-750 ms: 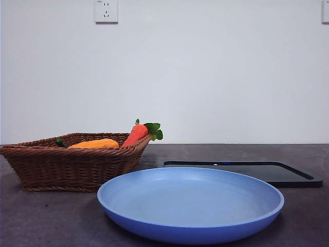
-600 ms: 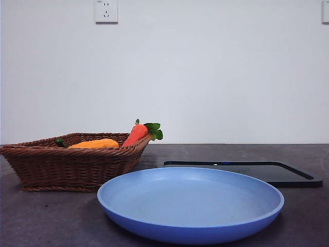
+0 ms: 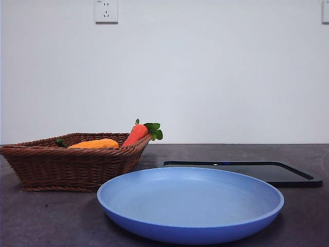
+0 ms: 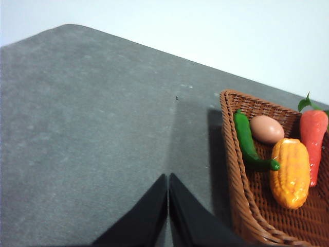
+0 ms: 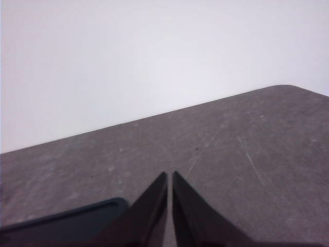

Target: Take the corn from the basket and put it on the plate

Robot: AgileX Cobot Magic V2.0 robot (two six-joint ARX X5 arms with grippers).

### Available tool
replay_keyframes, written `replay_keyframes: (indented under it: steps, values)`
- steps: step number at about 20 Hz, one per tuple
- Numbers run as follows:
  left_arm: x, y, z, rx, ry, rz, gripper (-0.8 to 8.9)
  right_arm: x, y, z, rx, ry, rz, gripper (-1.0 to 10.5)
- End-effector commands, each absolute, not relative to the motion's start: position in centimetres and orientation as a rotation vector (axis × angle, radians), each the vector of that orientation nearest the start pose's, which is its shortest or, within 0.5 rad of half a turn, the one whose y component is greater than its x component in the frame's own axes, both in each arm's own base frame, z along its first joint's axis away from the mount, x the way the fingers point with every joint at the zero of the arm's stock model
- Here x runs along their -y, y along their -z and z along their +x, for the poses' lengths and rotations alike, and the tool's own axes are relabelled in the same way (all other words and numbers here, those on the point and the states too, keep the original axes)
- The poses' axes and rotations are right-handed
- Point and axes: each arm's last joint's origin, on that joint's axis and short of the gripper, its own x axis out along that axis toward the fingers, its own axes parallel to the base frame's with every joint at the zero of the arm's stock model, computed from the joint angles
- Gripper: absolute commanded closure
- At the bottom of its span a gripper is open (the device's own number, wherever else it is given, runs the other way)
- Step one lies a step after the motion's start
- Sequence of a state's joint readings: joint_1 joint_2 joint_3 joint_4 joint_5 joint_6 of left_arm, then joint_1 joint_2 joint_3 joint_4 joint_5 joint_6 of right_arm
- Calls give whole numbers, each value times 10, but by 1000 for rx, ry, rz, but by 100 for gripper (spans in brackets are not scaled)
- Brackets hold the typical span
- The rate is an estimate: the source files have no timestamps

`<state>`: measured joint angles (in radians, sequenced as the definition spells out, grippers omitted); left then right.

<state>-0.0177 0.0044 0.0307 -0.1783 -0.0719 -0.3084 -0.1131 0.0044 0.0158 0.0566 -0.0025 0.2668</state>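
Corn, a glossy orange-yellow bumpy cob [image 4: 291, 172], lay in the brown wicker basket [image 4: 241, 200] beside the left gripper [image 4: 168, 180], its long axis roughly parallel to the closed, empty jaws; the right gripper [image 5: 169, 177], likewise closed and empty, waited farther off.

No legible text, label, brand mark, number or sign appears in any view. The wall socket [image 3: 106, 11] in the front view carries only its pin slots; a faint mark at its upper edge is too small to read. The corn [image 4: 291, 173], the basket [image 4: 257, 221], the plate [image 3: 190, 234] and the black tray [image 3: 288, 175] show plain, unprinted surfaces. The left gripper [image 4: 168, 177] and the right gripper [image 5: 169, 175] bear no markings on their visible jaws.
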Motion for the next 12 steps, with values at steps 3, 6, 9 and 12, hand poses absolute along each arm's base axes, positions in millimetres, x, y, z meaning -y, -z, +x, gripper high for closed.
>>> replay_keyframes:
  steps: [3,6,9,12]
  values:
    - [2,-155,97,-121,-2,-363,806,11,-180,95,108,90,295,943]
    - [3,-165,95,-105,45,-409,806,9,-192,92,136,60,307,943]
    - [4,-182,91,-76,74,-455,806,9,-208,87,144,59,314,943]
    - [4,-204,88,-41,100,-459,806,8,-229,83,128,63,320,943]
